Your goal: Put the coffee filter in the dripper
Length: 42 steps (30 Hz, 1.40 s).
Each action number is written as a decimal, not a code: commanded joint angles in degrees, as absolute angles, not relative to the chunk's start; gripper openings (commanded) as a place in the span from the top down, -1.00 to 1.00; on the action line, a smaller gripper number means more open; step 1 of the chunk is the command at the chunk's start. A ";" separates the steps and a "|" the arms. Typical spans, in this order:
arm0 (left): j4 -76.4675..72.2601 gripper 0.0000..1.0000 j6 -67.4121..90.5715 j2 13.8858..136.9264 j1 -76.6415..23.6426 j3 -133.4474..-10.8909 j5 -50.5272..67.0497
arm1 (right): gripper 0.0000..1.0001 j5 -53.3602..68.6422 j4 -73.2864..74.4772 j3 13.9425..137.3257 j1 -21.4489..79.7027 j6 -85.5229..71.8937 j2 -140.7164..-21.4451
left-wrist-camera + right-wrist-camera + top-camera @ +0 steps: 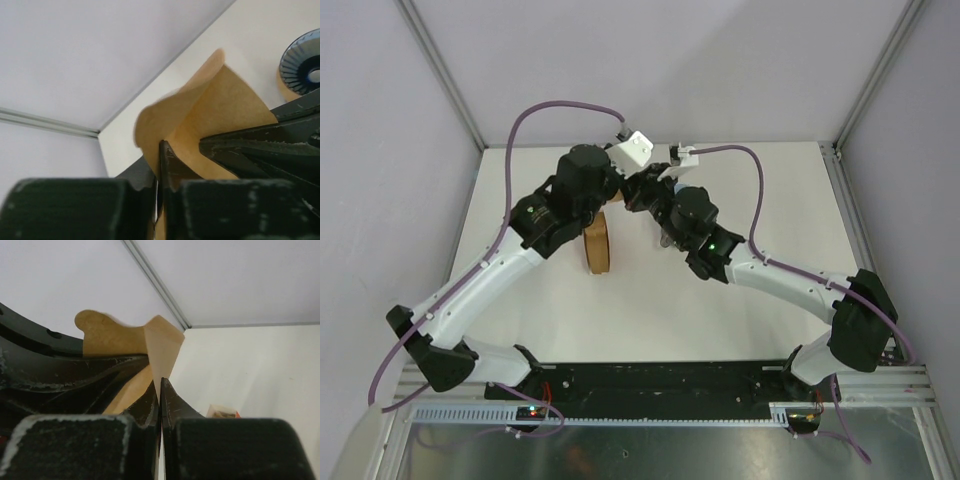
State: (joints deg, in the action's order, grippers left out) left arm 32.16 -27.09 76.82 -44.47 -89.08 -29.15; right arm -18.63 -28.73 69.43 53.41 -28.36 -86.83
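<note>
Left wrist view shows the left tool (pixel 161 150) pinched shut on one edge of the filter (pixel 220 115), which hangs between both arms above the worktop (pixel 260 30). The right tool (pixel 160 387) nips another flap, its jaws closed too. I take it they are spreading the paper into a cone. The dripper (pixel 301 62) sits apart, beyond. Next, one tool should let go and the other carry the filter over it, point down.

Lab enclosure, white table (pixel 650 320), plain panel walls (pixel 670 60)
</note>
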 commanded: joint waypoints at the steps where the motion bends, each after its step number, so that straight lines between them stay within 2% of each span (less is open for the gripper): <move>1: 27.74 0.94 -30.02 76.34 -44.38 -88.57 -32.89 | 1.00 -20.72 -25.44 71.89 52.37 -27.17 -86.98; 10: 26.17 0.98 -31.27 76.17 -42.93 -88.00 -33.59 | 1.00 -21.23 -21.60 71.70 49.56 -26.99 -86.66; 18: 26.24 0.77 -29.01 76.01 -40.79 -88.07 -29.84 | 1.00 -18.54 -21.01 71.54 48.72 -25.89 -86.02; 23: 26.52 0.51 -26.26 75.42 -39.03 -88.48 -25.69 | 1.00 -14.24 -18.00 71.54 47.34 -24.52 -85.61; 27: 27.78 0.46 -24.54 75.06 -38.91 -88.66 -23.47 | 1.00 -13.00 -15.76 71.54 47.13 -23.34 -84.83; 37: 33.53 0.53 -17.75 75.04 -38.91 -91.82 -16.78 | 1.00 -13.00 -11.89 71.54 46.52 -22.24 -84.15; 42: 35.15 0.86 -16.12 75.09 -38.89 -92.66 -13.81 | 1.00 -12.69 -12.21 71.54 46.54 -21.97 -84.12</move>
